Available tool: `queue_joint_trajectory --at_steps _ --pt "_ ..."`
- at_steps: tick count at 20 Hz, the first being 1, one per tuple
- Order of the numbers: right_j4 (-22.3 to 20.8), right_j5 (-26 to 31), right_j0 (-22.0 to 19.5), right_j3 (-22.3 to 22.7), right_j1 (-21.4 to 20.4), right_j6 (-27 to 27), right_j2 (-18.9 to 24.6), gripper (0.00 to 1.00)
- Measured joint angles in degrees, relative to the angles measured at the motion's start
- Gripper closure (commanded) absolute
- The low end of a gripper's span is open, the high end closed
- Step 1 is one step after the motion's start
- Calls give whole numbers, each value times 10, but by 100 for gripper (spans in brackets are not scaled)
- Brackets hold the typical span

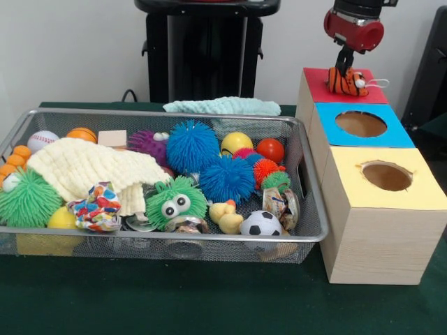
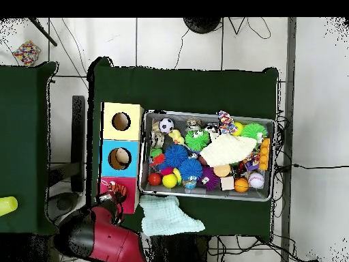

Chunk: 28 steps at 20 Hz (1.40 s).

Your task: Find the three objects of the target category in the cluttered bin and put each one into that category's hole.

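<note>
The wire-mesh bin [image 1: 174,236] [image 2: 211,114] is full of toys. A white polka-dot cloth piece [image 1: 96,208] [image 2: 225,121] lies at its front left, beside a cream knitted cloth [image 1: 91,167] [image 2: 221,150]. A pale teal cloth [image 1: 223,106] [image 2: 167,215] lies on the table outside the bin. The yellow-topped hole [image 1: 387,176] [image 2: 121,121] is the nearest one in the front view. My gripper [image 1: 343,72] [image 2: 116,191] is over the red-topped box [image 1: 318,80], shut on an orange black-striped soft toy [image 1: 347,83] that rests on the red top and hides its hole.
The blue-topped hole [image 1: 361,123] [image 2: 119,158] lies between the red and yellow tops. Spiky puffer balls [image 1: 192,145], a soccer ball [image 1: 260,223], a rubber duck [image 1: 225,215] and other balls fill the bin. Another dotted cloth [image 2: 27,51] lies far off, beyond a second table.
</note>
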Motion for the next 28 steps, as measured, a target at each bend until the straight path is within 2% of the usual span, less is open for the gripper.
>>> queue_joint_trajectory --at_steps 7,12,19,22,24,28 --pt "1 -40 0 28 -5 0 15 100" --pt "5 -48 7 35 -6 0 14 100" --pt "17 -45 51 37 -6 0 -17 100" --pt "17 -33 78 36 -5 0 -38 100" --pt "17 6 117 29 -4 0 -77 100" --pt "16 80 153 23 -4 2 -117 100"
